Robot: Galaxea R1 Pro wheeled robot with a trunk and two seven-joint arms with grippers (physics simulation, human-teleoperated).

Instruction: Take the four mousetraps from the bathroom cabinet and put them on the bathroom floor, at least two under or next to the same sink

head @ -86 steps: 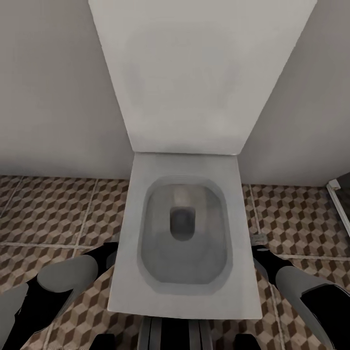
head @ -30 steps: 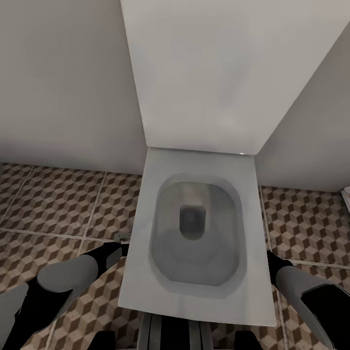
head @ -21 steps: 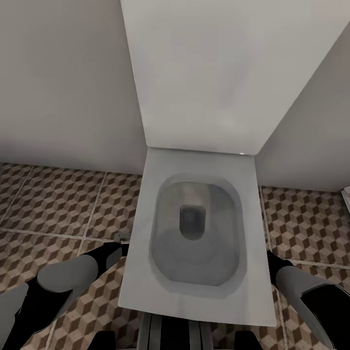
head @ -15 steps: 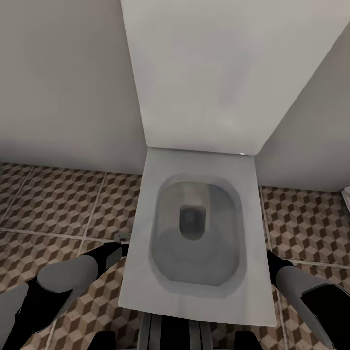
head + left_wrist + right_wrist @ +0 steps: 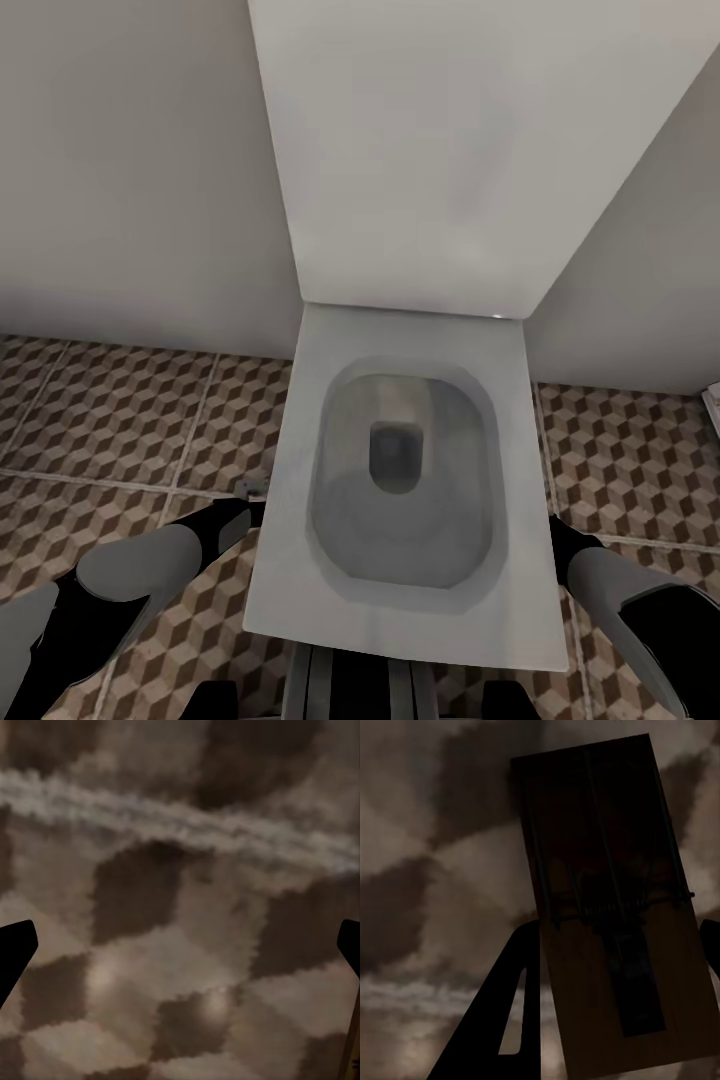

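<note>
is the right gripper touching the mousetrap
Touching. In the right wrist view the mousetrap sits between the right gripper fingers, its board edge flush against the dark finger with no gap.

A bathroom: a white toilet [image 5: 400, 480] with raised lid stands against a plain wall [image 5: 130, 170] on cube-patterned floor [image 5: 110, 430] tiles.

We get soft, even light in the head view, no glare, with the toilet [image 5: 400, 480] rendered crisp. Both wrist views are dim and smeary; the bathroom floor [image 5: 180, 945] is blurred, and the mousetrap [image 5: 607, 907] sits in murky shadow.
</note>
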